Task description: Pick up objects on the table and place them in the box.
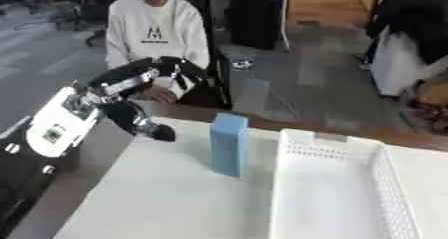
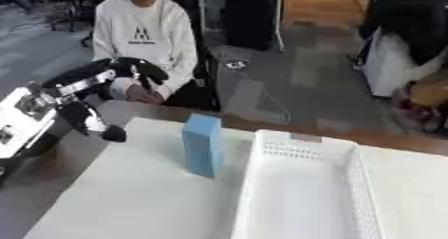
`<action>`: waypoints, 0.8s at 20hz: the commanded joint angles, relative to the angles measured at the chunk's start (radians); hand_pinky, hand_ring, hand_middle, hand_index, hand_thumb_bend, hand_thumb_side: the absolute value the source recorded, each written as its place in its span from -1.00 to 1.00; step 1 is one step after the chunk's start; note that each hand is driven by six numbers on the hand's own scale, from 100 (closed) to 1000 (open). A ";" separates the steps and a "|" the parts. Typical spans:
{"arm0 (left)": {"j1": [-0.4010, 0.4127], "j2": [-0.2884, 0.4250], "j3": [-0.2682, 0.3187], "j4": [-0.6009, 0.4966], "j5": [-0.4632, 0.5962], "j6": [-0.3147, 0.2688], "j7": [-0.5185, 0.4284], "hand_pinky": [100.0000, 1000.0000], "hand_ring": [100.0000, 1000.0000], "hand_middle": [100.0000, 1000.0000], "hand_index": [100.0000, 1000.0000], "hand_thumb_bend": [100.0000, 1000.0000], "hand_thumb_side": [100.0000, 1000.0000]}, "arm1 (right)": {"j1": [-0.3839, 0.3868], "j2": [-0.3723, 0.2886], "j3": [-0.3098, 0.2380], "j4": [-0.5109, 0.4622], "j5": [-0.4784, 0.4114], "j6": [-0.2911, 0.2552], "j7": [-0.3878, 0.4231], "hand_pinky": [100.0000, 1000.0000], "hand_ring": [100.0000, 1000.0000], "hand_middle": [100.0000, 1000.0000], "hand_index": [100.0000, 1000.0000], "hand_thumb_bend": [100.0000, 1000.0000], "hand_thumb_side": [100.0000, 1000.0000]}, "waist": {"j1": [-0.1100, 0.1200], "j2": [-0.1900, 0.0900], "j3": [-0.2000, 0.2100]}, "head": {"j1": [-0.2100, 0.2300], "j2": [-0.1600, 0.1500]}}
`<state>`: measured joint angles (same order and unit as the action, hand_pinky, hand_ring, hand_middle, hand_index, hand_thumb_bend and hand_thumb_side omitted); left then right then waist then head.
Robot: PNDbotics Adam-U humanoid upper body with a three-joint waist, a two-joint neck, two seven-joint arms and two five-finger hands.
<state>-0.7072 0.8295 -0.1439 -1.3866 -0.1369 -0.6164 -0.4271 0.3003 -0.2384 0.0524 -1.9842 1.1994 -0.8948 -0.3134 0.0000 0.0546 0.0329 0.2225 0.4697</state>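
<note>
white table [image 1: 157, 203], grey floor [image 1: 297, 78], black chair [image 1: 258, 18]

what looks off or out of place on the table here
Nothing stands out. The blue box stands upright on the white tabletop, apart from the white basket, which sits square and holds nothing visible. The left hand hangs raised over the table's left edge, touching nothing.

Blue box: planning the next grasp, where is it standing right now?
The blue box stands upright on the white tabletop, just left of the white basket, apart from the left hand.
</note>
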 commanded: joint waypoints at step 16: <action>-0.253 -0.002 -0.136 0.315 -0.403 -0.148 0.000 0.50 0.61 0.77 0.90 0.48 0.43 | -0.016 -0.063 -0.003 -0.016 -0.051 -0.012 0.017 -0.77 -0.10 -0.21 -0.09 -1.00 0.62 | 0.020 -0.027 -0.030 | -0.004 -0.020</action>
<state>-0.9317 0.8186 -0.2843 -1.0931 -0.5070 -0.7143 -0.3858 0.2915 -0.2829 0.0524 -1.9842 1.1552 -0.8974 -0.2901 0.0173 0.0383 0.0030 0.2195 0.4608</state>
